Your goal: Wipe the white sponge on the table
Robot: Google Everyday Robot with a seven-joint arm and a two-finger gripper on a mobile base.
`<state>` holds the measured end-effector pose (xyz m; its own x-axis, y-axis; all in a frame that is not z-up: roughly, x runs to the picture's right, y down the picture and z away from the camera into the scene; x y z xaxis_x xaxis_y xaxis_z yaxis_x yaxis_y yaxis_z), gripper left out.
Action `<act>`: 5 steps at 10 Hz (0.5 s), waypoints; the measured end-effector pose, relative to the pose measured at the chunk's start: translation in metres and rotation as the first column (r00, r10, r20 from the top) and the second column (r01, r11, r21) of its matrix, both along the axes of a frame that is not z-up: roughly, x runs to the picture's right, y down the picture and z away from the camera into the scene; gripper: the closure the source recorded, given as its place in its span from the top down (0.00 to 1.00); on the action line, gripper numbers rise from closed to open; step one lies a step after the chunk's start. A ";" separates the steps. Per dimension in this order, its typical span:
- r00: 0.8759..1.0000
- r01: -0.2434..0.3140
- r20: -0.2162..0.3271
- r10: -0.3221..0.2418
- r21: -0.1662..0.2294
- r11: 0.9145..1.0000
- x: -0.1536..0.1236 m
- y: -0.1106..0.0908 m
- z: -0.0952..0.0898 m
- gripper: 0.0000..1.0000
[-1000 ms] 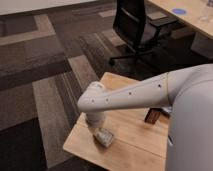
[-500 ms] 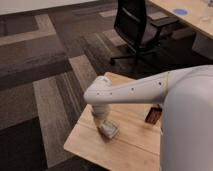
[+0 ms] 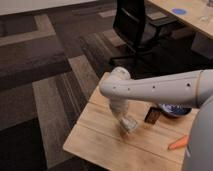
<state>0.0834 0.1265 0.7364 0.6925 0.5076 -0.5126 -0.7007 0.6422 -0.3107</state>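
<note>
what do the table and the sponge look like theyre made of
Table: light wood, matte, natural finish; plank lines and pale grain show on top.
Sponge: off-white and soft-looking, probably foam or cellulose, though the material is uncertain.
The gripper is at the sponge, above the table's middle.

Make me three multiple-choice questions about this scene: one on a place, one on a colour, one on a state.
1. Where is the gripper?
A. over the carpet
B. above the table, at the white sponge
C. by the office chair

2. What colour is the thing at the table's right edge?
A. orange
B. green
C. blue

3. The white sponge is:
A. on the floor
B. above the tabletop
C. on the chair

Answers: B, the arm ends there; A, it is plainly orange; B, it is up at the gripper's end.
</note>
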 end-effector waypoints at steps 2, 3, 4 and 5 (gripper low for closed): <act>1.000 0.002 0.002 -0.002 0.000 1.000 -0.002 0.000 0.000 0.04; 1.000 0.002 0.001 -0.002 0.000 1.000 -0.001 0.000 0.000 0.04; 1.000 0.002 0.002 -0.002 0.000 1.000 -0.001 0.000 0.000 0.04; 1.000 0.002 0.003 -0.002 0.000 1.000 -0.002 0.000 0.000 0.02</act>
